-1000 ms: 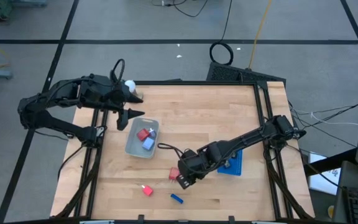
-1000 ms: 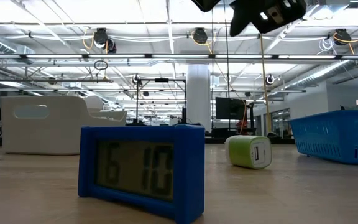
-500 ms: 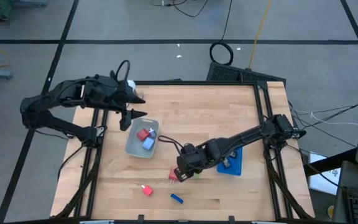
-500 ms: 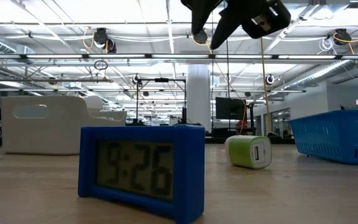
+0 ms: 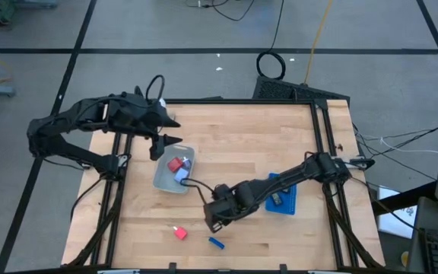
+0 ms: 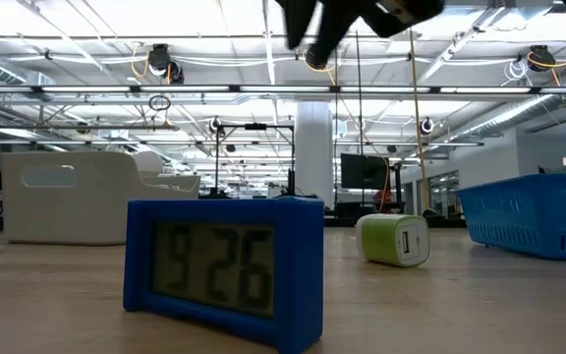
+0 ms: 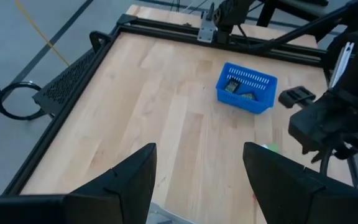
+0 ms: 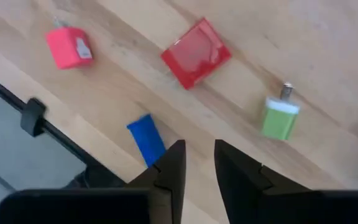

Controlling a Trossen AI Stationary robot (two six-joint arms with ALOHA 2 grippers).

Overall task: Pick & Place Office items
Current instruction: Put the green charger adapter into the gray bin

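Small office items lie near the table's near edge: a pink block [image 8: 69, 46] [image 5: 179, 233], a flat red square [image 8: 196, 53], a green plug [image 8: 279, 118] [image 6: 393, 239] and a blue clock-like block [image 8: 146, 138] [image 5: 217, 243] [image 6: 224, 270]. My right gripper [image 8: 199, 165] [image 5: 213, 219] hovers mostly shut above them, fingers pointing down, touching nothing; it hides the red square in the high view. A grey tray [image 5: 161, 181] holds red and blue pieces. My left gripper [image 7: 197, 180] [image 5: 163, 143] hangs open, empty, over the tray's far left corner.
A blue basket-like tray [image 5: 287, 204] [image 7: 247, 87] [image 6: 534, 214] with dark items inside sits right of centre, under my right arm. A black metal frame [image 5: 322, 129] borders the table. Bare wood lies across the far half [image 5: 242, 133].
My right gripper has moved toward the table's left and near edge, over the red square, and has come slightly lower in the low view. My left gripper has shifted slightly right, toward the grey tray. The blue block's display digits have changed.
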